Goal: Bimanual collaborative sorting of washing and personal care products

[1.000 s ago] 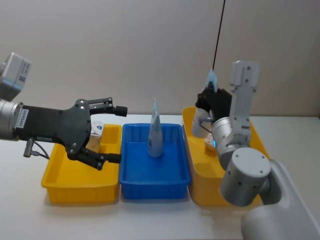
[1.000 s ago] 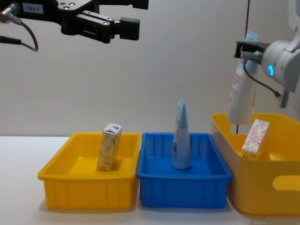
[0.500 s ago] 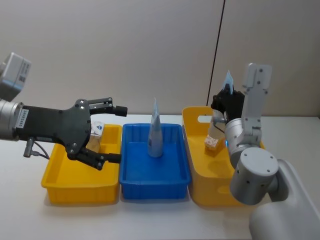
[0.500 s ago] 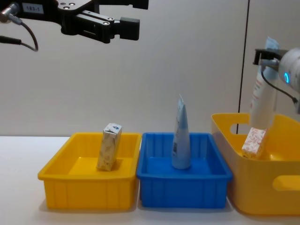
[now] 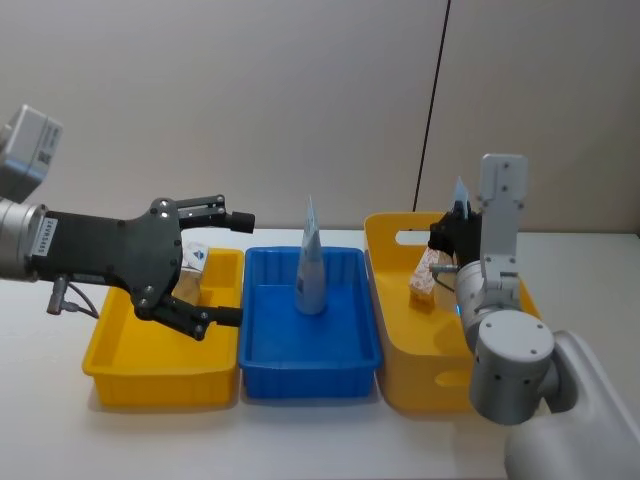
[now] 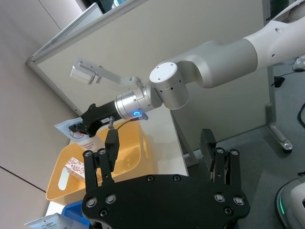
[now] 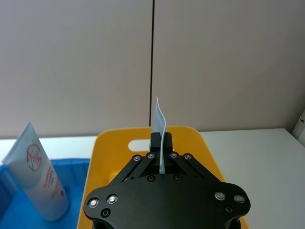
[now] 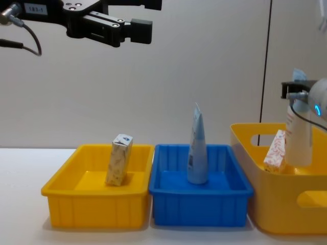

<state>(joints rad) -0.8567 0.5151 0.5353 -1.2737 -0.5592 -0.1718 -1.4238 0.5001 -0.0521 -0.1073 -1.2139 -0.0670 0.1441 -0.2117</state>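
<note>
Right gripper [image 5: 452,228] clamps a pale tube [image 8: 298,135] upright inside the large yellow bin [image 8: 245,148], at 3 o'clock of a red-print carton [image 8: 275,151]; left gripper [image 5: 222,265] hovers spread wide above the left yellow bin [image 5: 105,365]

The lower part of the held tube [image 8: 298,138] is visible above the front wall of the right yellow bin [image 8: 278,201]. The red-print carton [image 8: 275,151] is partly covered by that tube. The left gripper [image 8: 145,18] is cut off at the top edge in the chest view.
</note>
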